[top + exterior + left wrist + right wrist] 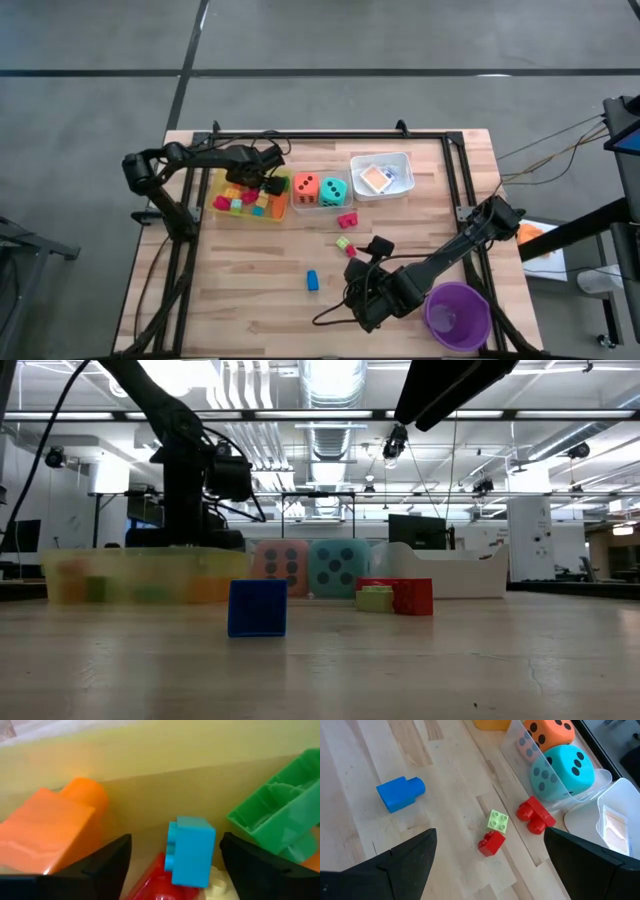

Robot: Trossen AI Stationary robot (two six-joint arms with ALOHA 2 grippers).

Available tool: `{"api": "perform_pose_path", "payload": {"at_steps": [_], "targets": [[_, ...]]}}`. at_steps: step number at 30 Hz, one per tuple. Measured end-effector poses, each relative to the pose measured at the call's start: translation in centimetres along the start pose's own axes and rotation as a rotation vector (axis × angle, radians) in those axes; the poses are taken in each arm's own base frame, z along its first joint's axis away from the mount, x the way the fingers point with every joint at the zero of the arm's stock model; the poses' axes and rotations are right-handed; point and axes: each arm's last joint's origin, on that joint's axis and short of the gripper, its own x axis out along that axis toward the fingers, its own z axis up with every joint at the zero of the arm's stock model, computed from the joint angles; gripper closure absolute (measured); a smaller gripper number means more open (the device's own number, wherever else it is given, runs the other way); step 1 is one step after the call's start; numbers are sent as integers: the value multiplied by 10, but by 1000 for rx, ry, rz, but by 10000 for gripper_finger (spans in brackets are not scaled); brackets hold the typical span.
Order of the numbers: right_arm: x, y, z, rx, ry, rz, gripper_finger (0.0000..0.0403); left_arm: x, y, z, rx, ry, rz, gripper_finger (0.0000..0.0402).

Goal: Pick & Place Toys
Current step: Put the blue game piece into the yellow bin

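Observation:
My left gripper (272, 183) is open, low inside the yellow tray (216, 208) among several blocks. In the left wrist view its fingers stand on either side of a light blue block (192, 851) that lies on a red block (150, 887), with an orange block (45, 832) and a green block (280, 815) beside them. My right gripper (365, 258) is open and empty above the table, near a light green block (498, 820) and a small red block (491, 842). A blue block (400, 793) and a larger red block (535, 815) lie on the table.
An orange die (306, 187) and a teal die (334, 190) sit in a clear tray (520, 755). A white tray (400, 160) with cards stands at the far right. A purple cup (457, 315) stands at the near right, beside my right arm.

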Motion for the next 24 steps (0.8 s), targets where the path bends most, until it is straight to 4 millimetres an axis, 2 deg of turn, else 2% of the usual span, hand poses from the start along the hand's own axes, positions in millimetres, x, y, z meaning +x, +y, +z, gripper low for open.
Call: {"api": "perform_pose_path", "payload": {"at_steps": [5,12,19,24], "targets": [[0,0,0,-6,0,0,38,-2,1,-1,23,14,1,67],[0,0,0,-8,1,0,38,-13,2,-1,29,4,-50,61],[0,0,0,-8,2,2,38,-52,13,-10,63,-36,-151,61],[0,0,0,-6,2,1,38,-81,11,-34,176,-79,-226,61]]}}
